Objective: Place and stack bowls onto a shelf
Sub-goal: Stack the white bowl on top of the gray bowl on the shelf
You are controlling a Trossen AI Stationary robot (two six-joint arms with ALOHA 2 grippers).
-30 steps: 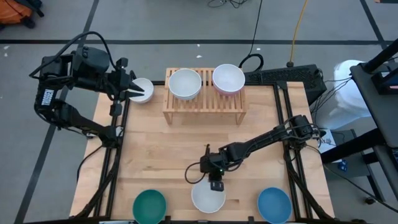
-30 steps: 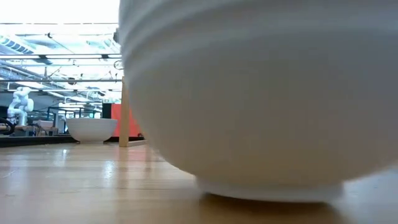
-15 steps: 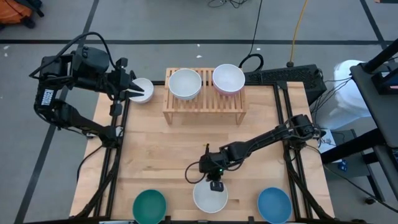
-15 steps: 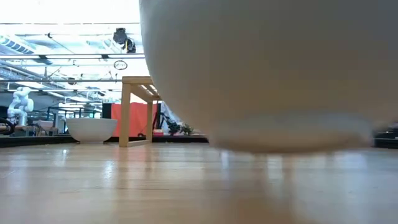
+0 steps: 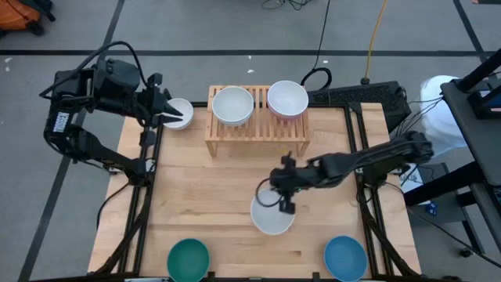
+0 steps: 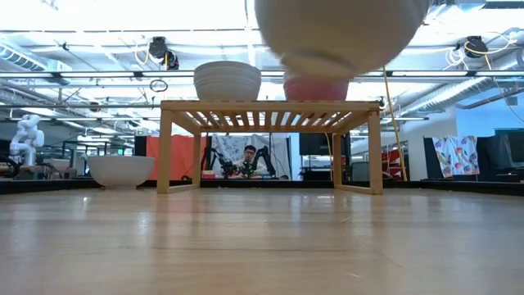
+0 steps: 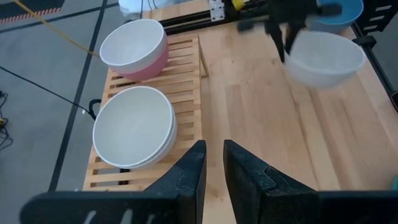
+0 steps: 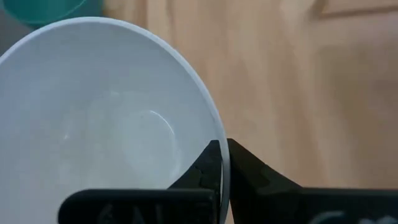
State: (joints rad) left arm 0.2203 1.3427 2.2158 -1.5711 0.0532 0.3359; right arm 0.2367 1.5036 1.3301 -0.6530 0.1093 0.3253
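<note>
My right gripper (image 5: 283, 205) is shut on a white bowl (image 5: 272, 216) and holds it in the air over the table's middle, high in the low view (image 6: 340, 31). The light wooden shelf (image 5: 258, 135) stands at the far edge. It carries a stack of white bowls (image 5: 233, 106) and a white bowl nested in the pink bowl (image 5: 287, 99). Another white bowl (image 5: 180, 114) rests by its base on the table's far left corner, and my left gripper (image 5: 167, 116) hovers over it with fingers nearly together (image 7: 213, 163). The teal bowl (image 5: 189, 259) and the blue bowl (image 5: 345, 257) sit at the near edge. My right gripper pinches the white bowl's rim (image 8: 211, 127), on the side toward the shelf. One finger (image 8: 208, 163) is inside the bowl and one (image 8: 249, 169) outside. The fingers come from above, pointing down. The bowl is lifted clear of the table, mouth up and about level.
Bare tabletop (image 5: 211, 188) lies between the shelf and the near bowls. The shelf's right end (image 5: 301, 135) shows bare slats. Dark rails (image 5: 153, 196) run along both table sides. A black cable tray (image 5: 356, 95) lies beyond the far right corner.
My right gripper, shut on the white bowl's rim, has risen and moved from the near edge toward the shelf and a little right. The bowl went from resting on the table to hanging clear above it.
</note>
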